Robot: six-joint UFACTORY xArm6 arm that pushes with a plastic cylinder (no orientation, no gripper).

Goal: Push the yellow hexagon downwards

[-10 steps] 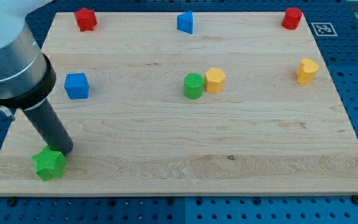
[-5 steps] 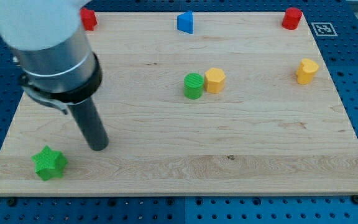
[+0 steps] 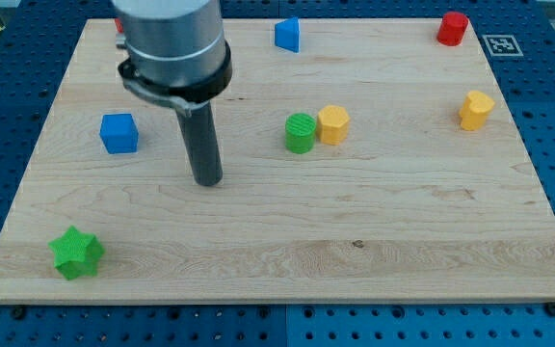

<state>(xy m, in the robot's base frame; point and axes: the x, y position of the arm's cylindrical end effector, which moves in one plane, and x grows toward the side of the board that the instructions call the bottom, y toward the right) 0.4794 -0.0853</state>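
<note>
The yellow hexagon [image 3: 333,123] sits near the board's middle, touching the green cylinder [image 3: 300,133] on its left. My tip [image 3: 207,180] rests on the board to the left of and a little below the green cylinder, well apart from it and from the hexagon. The rod rises to the arm's grey body at the view's top left.
A blue cube [image 3: 118,133] lies left of my tip. A green star [image 3: 76,253] sits at bottom left. A blue triangular block [image 3: 288,34] is at top centre, a red block [image 3: 452,28] at top right, a yellow heart-like block [image 3: 475,110] at right. The arm hides most of a red star at top left.
My tip has moved right and upward, from beside the green star to a spot left of the green cylinder. No block has moved.
</note>
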